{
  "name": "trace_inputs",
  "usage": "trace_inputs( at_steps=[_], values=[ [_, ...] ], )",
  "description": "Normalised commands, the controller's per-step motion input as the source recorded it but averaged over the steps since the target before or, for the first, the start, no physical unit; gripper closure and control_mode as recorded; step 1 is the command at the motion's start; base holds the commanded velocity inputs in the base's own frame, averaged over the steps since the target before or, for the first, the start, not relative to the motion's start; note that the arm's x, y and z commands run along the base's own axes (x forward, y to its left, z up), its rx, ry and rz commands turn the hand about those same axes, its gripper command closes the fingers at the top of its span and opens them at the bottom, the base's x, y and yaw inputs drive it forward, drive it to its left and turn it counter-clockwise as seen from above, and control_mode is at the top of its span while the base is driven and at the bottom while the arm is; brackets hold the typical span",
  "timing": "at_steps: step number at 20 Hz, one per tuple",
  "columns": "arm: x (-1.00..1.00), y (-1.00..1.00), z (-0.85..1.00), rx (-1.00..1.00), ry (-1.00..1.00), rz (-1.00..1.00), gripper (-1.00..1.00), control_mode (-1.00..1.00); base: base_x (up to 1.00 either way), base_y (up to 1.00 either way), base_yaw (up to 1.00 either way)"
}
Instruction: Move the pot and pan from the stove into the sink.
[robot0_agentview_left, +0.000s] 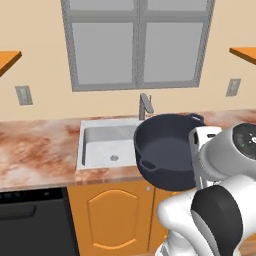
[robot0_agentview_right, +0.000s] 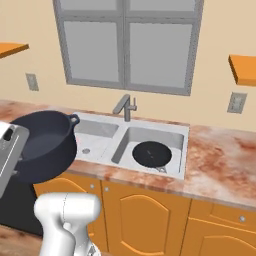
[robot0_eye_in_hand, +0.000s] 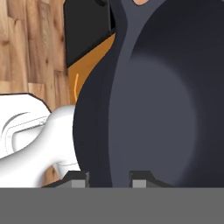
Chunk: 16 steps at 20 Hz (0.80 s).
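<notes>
The dark navy-grey pot (robot0_agentview_left: 165, 150) (robot0_agentview_right: 45, 145) hangs tilted in the air in front of the counter edge, its open mouth turned toward the cameras. In the hand view my gripper (robot0_eye_in_hand: 109, 179) is shut on the pot (robot0_eye_in_hand: 153, 100), one fingertip on each side of its wall at the rim. The black pan (robot0_agentview_right: 151, 153) lies flat in the right basin of the white sink (robot0_agentview_right: 150, 131), its handle toward the front. In the left base view the pot covers the right basin, and the sink's (robot0_agentview_left: 82, 145) left basin shows bare. The stove is out of view.
A grey faucet (robot0_agentview_left: 145, 106) (robot0_agentview_right: 126, 106) stands behind the sink under the window. Marbled counter (robot0_agentview_left: 35, 155) (robot0_agentview_right: 220, 160) runs to both sides. Orange cabinet doors (robot0_agentview_right: 140, 215) are below, with a black appliance front (robot0_agentview_left: 30, 220) at the left.
</notes>
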Motion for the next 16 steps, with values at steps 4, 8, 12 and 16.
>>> trace_inputs(
  at_steps=[4,8,12,16],
  values=[
    [0.0,0.0,0.0,0.0,0.0,0.0,1.0,1.0,0.01,0.0,0.0],
    [0.0,0.0,0.0,0.0,0.0,0.0,1.0,1.0,0.09,0.23,-0.07],
    [0.0,0.0,0.0,0.0,0.0,0.0,1.0,1.0,0.11,0.46,-0.22],
    [0.0,0.0,0.0,0.0,0.0,0.0,1.0,1.0,0.05,0.37,-0.25]
  ],
)
